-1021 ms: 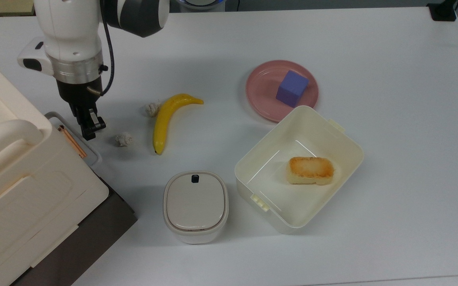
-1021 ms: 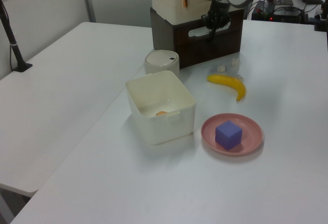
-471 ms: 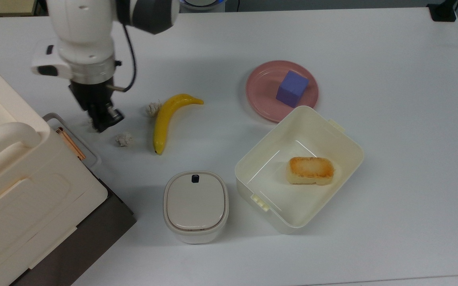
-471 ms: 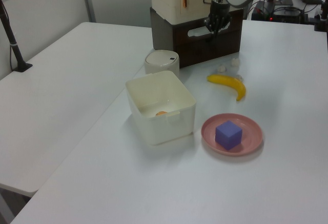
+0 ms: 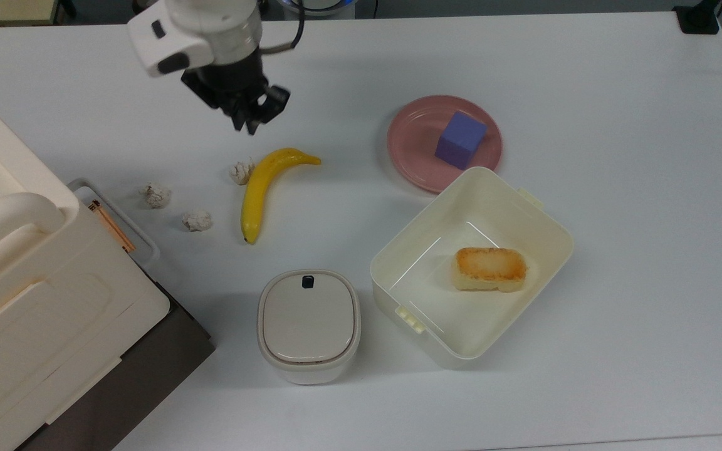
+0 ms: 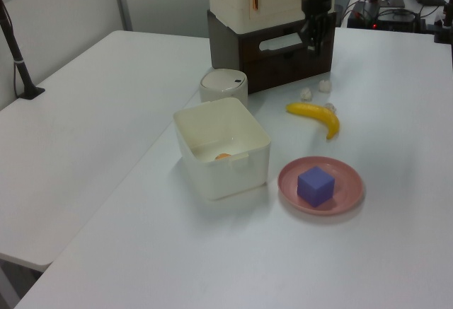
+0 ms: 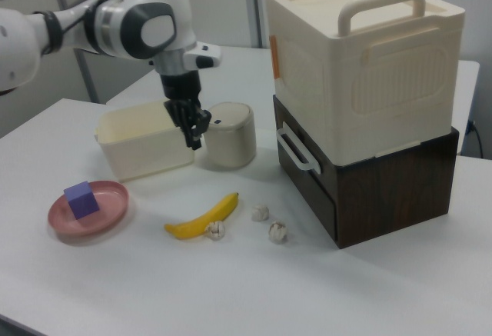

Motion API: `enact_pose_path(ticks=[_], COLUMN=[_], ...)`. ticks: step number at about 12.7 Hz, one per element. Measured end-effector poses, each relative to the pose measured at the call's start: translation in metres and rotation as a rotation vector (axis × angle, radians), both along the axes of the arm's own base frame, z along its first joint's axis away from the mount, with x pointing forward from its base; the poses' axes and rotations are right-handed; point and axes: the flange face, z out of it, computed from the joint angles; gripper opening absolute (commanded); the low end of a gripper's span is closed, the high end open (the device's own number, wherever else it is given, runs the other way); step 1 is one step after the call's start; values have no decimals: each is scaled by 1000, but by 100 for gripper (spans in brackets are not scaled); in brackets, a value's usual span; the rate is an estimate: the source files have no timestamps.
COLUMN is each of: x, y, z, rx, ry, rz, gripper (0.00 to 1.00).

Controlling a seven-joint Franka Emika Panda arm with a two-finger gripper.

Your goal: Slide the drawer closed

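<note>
The black two-finger gripper (image 5: 249,117), narrowly parted and empty, has withdrawn to the top view's upper left; the dark-brown drawer with white loop handle (image 7: 297,150) at the right view's centre looks closed.

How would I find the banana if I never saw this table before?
Start at the big cream box on the top view's left, then look toward the pink plate. The banana lies between them, beside little white lumps. It is the one long, curved yellow thing.
</note>
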Motion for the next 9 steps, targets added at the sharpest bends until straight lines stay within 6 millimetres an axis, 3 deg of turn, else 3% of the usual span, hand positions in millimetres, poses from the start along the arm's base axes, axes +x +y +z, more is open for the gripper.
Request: enact_pose_path(ticks=[2,3,6,9], x=[-14,-17,-20,-20], y=[12,14,13,10], z=[10,14,21,19], rx=[10,12,14,15], ry=[-3,-6,-12,-7], rz=[108,162,376,411], gripper=[70,100,100,100])
